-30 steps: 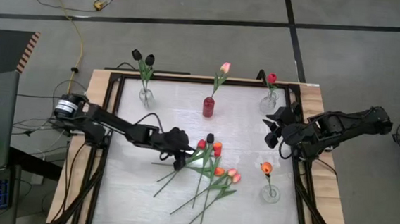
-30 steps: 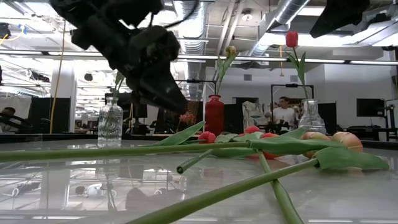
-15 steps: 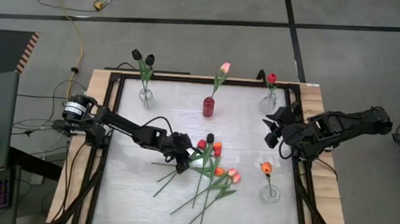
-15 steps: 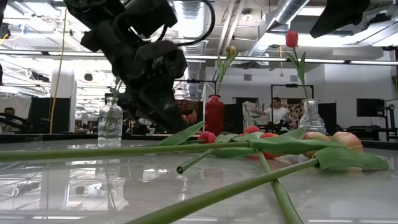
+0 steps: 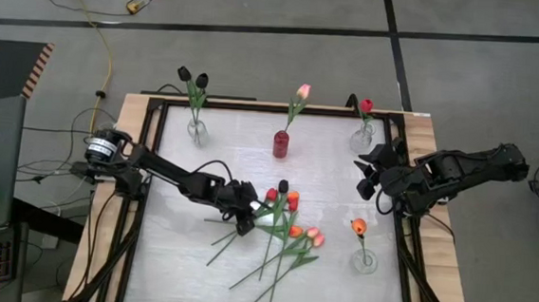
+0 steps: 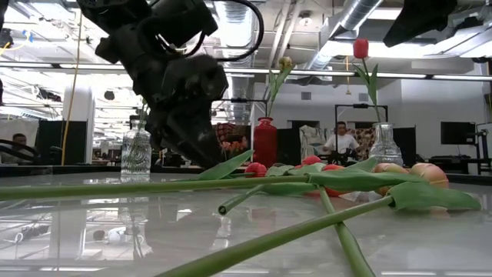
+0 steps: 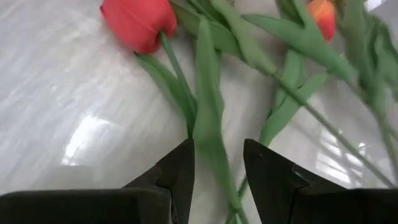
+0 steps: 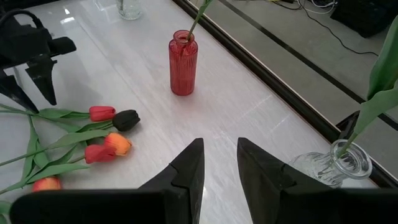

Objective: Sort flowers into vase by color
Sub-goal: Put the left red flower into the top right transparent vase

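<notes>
Several loose tulips [image 5: 283, 230] lie in a crossed heap on the white table [image 5: 176, 259], with red, black, orange and pink heads. My left gripper [image 5: 244, 224] is open and low over their stems; in the left wrist view its fingers [image 7: 217, 171] stand on either side of the leaf and stem [image 7: 208, 124] of a red tulip [image 7: 137, 23]. I cannot tell whether they touch it. My right gripper [image 5: 368, 174] waits open and empty at the table's right side.
Four vases stand around the heap. A clear one with two black tulips [image 5: 195, 127] is at the far left. A red one with a pink tulip [image 5: 280, 144] is at the far middle. A clear one with a red tulip [image 5: 363, 134] is at the far right. A clear one with an orange tulip [image 5: 364, 260] is at the near right.
My left gripper has gone down and a little toward the table's near edge and right edge, onto the stems at the left side of the tulip heap. The flowers have stayed where they were.
</notes>
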Robot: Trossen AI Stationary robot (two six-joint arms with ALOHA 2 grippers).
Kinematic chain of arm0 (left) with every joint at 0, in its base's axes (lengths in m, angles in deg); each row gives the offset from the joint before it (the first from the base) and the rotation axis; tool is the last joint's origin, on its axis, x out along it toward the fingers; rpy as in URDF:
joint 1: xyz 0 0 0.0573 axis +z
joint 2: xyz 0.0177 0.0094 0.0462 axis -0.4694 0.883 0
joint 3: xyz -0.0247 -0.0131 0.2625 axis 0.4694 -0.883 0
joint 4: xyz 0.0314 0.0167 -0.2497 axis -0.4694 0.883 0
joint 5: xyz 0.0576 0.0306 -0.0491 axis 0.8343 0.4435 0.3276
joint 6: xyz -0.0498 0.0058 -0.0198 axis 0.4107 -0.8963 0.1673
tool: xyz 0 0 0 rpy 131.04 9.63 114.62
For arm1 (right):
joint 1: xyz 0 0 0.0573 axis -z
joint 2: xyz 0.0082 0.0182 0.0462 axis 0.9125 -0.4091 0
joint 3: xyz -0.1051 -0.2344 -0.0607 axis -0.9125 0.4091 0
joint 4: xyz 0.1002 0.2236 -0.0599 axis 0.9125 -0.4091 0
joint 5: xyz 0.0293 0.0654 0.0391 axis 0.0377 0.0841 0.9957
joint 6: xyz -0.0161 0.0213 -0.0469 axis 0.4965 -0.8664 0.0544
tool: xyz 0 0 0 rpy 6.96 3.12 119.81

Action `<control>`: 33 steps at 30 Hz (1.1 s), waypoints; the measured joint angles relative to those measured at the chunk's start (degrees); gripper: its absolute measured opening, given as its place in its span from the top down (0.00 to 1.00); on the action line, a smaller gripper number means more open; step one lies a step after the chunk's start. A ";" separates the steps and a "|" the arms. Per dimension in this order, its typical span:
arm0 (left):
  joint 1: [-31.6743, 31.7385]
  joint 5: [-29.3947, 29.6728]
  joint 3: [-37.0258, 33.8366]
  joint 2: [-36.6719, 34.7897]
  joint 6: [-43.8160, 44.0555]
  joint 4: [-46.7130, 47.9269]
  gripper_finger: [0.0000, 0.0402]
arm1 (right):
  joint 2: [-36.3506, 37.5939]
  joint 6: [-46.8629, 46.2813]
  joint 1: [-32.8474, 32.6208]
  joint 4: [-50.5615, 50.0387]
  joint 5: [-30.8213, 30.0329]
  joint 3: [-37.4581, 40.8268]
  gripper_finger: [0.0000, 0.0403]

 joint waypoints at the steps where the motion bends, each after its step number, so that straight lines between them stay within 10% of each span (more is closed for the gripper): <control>1: -0.27 0.42 -0.02 0.72 0.00 0.18 0.69 | 0.00 -0.02 0.00 0.00 0.00 0.00 0.70; 13: -0.54 3.89 -0.07 2.36 2.40 -1.01 0.70 | 0.00 0.00 -0.04 0.05 0.00 0.00 0.70; 33: 0.02 7.36 0.23 2.30 2.01 -4.26 0.99 | 0.00 0.03 -0.04 2.02 0.02 0.00 0.70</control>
